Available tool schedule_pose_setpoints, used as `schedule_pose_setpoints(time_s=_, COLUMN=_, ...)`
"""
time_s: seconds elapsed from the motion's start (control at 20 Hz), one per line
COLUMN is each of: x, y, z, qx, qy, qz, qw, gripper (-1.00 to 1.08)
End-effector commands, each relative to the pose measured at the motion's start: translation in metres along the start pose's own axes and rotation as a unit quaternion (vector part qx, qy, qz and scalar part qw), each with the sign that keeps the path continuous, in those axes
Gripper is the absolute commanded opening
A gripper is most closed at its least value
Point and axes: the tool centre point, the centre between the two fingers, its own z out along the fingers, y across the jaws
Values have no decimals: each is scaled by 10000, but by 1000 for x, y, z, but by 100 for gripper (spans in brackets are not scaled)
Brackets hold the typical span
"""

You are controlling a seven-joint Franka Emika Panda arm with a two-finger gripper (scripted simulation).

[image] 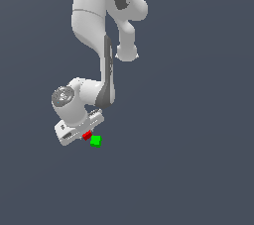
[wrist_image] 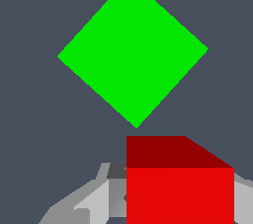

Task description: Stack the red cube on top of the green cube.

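The red cube [image: 87, 135] sits under the white gripper [image: 83, 135], between its fingers; in the wrist view the red cube [wrist_image: 180, 188] fills the space between the grey fingers [wrist_image: 84, 203], which are shut on it. The green cube [image: 95, 140] lies on the dark floor just to the exterior view's right of the red cube, close beside it. In the wrist view the green cube [wrist_image: 132, 53] shows as a large diamond, apart from the red cube and turned about 45 degrees to it.
The white arm [image: 99, 30] rises behind the gripper toward the top of the exterior view. The floor [image: 188, 159] is plain dark grey-blue with no other objects in view.
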Motion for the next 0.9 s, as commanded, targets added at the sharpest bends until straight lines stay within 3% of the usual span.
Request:
schedule_pose_setpoints(time_s=0.0, x=0, y=0, z=0, qx=-3, qy=2, qz=0, qw=10000, gripper=-100)
schedule_pose_setpoints(time_s=0.55, x=0, y=0, z=-3, qx=0, qy=1, qz=1, qw=10000, gripper=-100)
schedule_pose_setpoints(time_s=0.85, x=-1, y=-1, z=-26, qx=0, qy=1, qz=1, qw=10000, gripper=-100)
